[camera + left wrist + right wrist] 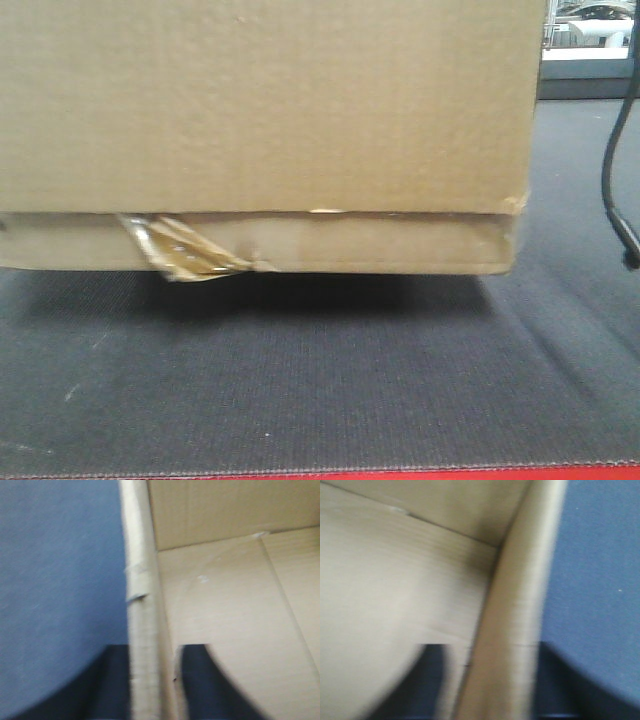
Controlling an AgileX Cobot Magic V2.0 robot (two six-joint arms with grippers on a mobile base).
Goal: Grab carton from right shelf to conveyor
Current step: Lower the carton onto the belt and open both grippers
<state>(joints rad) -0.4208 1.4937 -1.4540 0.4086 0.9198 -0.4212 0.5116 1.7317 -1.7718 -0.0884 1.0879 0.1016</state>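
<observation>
The carton, plain brown cardboard with a tuft of glossy tape at its lower rim, fills most of the front view. It hangs just over the dark grey conveyor, casting a shadow under its bottom edge. My left gripper straddles the carton's left wall, one dark finger outside and one inside, shut on it. The right gripper clamps the right wall the same way. The open carton interior looks empty. The right shelf is out of view.
A thin red border strip runs along the belt's near edge. A black cable hangs at the far right, beside the carton. Behind it, a bright blurred patch of background shows at the top right.
</observation>
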